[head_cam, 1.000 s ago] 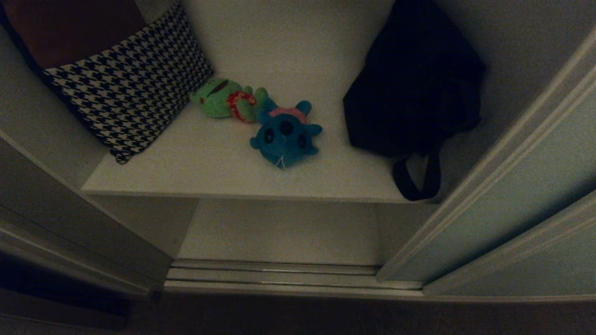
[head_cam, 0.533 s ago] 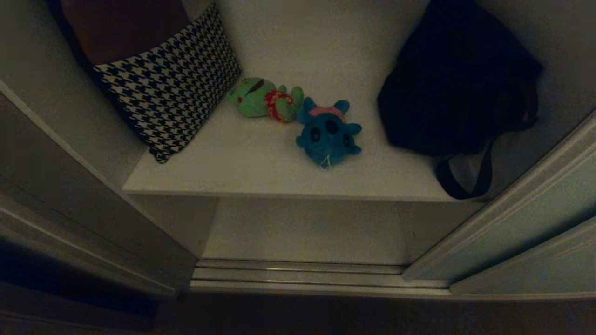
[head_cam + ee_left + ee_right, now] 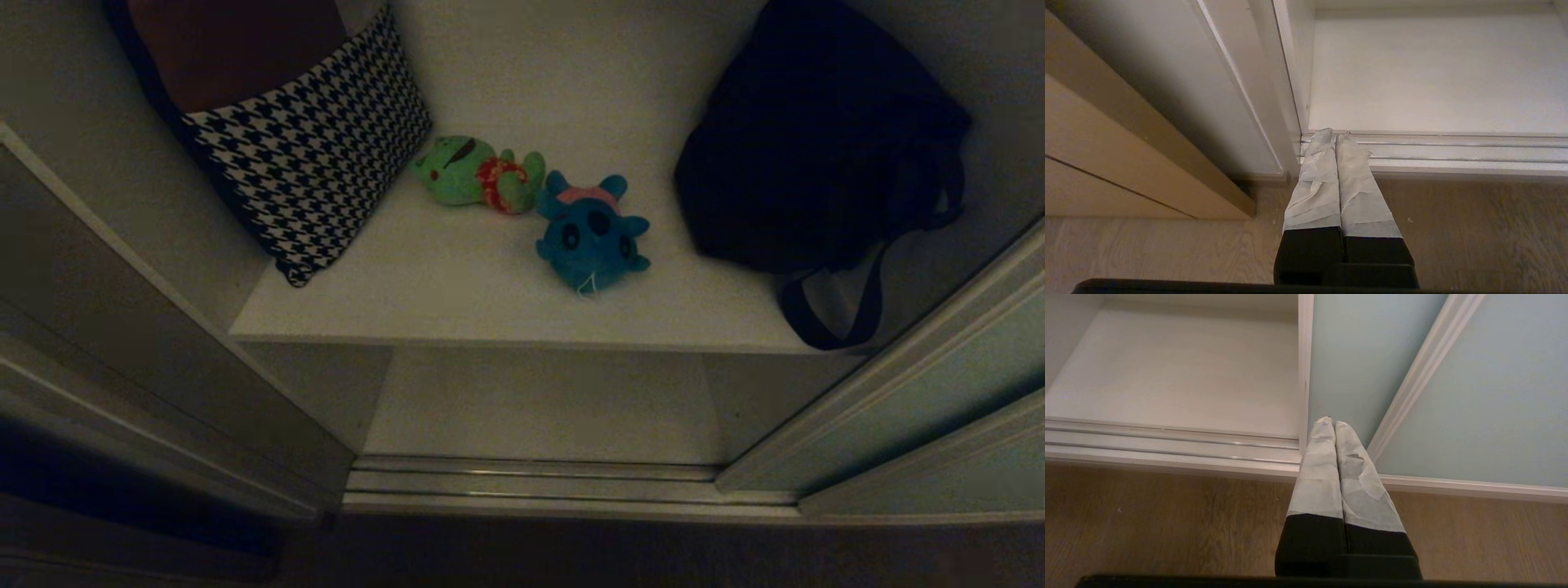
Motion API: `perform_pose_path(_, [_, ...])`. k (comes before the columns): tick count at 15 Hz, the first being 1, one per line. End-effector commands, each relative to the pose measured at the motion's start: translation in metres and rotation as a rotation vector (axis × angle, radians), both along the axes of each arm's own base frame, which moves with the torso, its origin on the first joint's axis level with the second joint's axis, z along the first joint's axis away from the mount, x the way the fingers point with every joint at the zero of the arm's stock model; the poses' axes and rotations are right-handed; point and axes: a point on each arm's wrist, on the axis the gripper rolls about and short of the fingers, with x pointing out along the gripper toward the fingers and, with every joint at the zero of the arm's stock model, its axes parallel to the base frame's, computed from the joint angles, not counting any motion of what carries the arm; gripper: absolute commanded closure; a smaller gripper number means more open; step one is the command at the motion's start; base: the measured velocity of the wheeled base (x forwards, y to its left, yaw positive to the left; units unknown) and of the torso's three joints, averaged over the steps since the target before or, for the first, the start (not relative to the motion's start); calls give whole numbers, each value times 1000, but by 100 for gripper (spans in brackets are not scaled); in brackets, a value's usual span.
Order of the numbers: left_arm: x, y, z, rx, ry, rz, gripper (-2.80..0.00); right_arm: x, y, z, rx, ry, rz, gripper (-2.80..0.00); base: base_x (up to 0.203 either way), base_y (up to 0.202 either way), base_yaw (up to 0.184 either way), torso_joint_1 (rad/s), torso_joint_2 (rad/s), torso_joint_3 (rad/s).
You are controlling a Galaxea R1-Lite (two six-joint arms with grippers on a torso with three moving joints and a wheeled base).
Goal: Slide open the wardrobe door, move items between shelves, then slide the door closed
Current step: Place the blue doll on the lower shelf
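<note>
Pale grey-green sliding wardrobe door (image 3: pixel 922 392) open at right. Green plush toy (image 3: pixel 478 173) and teal-blue plush toy (image 3: pixel 593 234) touching on upper white shelf (image 3: pixel 457 302). Left gripper (image 3: pixel 1335 136) and right gripper (image 3: pixel 1329 424) each closed, empty, low over wooden floor (image 3: pixel 1147 522).

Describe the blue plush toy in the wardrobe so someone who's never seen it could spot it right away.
Look into the open wardrobe at the upper white shelf, between the houndstooth cushion and the black bag. Two small plush toys lie mid-shelf; the teal-blue one is nearer the shelf's front edge. Its pink tuft and dark eyes set it apart from the green toy in red shorts.
</note>
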Motion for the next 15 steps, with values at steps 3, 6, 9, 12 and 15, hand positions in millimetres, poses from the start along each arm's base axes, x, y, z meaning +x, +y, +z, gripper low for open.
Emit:
perform_pose_path(3, [-8, 0, 28, 2, -83, -6, 0, 0, 0, 0, 0, -1, 1, 0, 0, 0, 0, 0, 0, 0])
perform_pose_path(6, [-8, -2, 90, 5, -119, -71, 0, 0, 0, 0, 0, -1, 1, 0, 0, 0, 0, 0, 0, 0])
perform_pose_path(9, [24, -4, 154, 2, -68, -173, 0, 0, 0, 0, 0, -1, 1, 0, 0, 0, 0, 0, 0, 0])
perform_pose_path(12, [84, -5, 203, -16, 21, -271, 0, 0, 0, 0, 0, -1, 1, 0, 0, 0, 0, 0, 0, 0])
perform_pose_path(15, [153, -11, 248, -48, 35, -367, 0, 0, 0, 0, 0, -1, 1, 0, 0, 0, 0, 0, 0, 0])
